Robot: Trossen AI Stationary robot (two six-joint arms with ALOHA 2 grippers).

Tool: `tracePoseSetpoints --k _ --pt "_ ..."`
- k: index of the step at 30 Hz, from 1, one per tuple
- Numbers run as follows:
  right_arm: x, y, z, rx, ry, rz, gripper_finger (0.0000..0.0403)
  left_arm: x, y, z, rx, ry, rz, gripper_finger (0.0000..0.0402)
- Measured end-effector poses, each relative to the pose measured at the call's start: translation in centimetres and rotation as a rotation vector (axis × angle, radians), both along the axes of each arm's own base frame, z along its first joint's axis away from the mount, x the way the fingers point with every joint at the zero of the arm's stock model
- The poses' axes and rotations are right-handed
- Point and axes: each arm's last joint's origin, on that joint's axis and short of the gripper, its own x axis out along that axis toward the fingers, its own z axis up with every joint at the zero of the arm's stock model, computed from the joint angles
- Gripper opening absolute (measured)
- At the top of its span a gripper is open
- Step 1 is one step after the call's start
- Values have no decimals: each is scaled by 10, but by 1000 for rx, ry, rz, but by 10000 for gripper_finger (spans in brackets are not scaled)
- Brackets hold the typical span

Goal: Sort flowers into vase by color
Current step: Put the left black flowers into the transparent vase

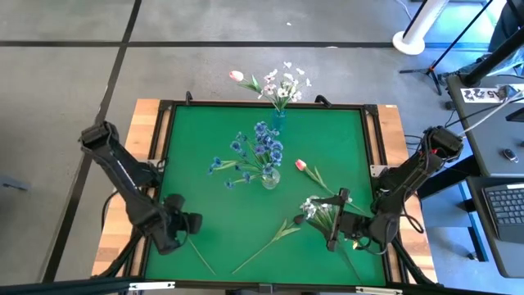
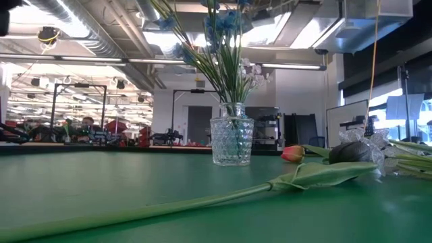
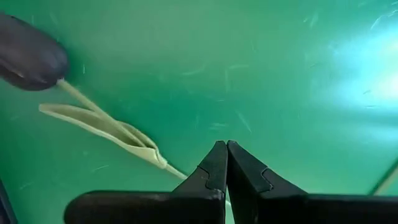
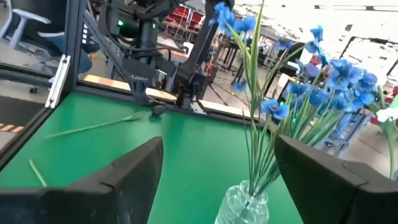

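My left gripper [image 1: 195, 222] moves at about eight o'clock, a little above the green surface [image 1: 205, 147], its fingers [image 3: 217, 168] pressed together on nothing; just beside it lies a near-black tulip [image 3: 28, 59] with a pale stalk; my right gripper [image 1: 334, 229] sits at about four o'clock with its jaws spread wide and empty, facing the clear vase [image 1: 270, 177] near the centre; that vase holds the blue sprays [image 1: 258, 149]; a teal vase [image 1: 279, 120] at twelve o'clock on the far edge holds white sprays [image 1: 286, 84] and one pink tulip [image 1: 237, 76]; another pink tulip [image 1: 300, 165] lies loose at about three o'clock of the clear vase; a white spray [image 1: 315, 206] lies just beside my right gripper; a long green stem [image 1: 266, 246] lies at six o'clock.
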Motion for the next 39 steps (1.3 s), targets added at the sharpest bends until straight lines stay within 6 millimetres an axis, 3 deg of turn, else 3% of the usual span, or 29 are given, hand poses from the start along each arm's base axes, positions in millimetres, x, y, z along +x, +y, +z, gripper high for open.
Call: tracePoseSetpoints --k 7,12,26,39 --pt "0 0 -3 -16 22 -1 307 -4 -18 -24 -69 209 16 0" --pt "1 -2 -2 -14 17 -9 307 -2 -28 -37 -77 221 -16 16" --pt "16 -13 -3 39 15 21 307 0 -13 -38 5 292 56 162" --pt "15 -12 -10 74 55 52 307 -2 -15 -40 -65 373 84 180"
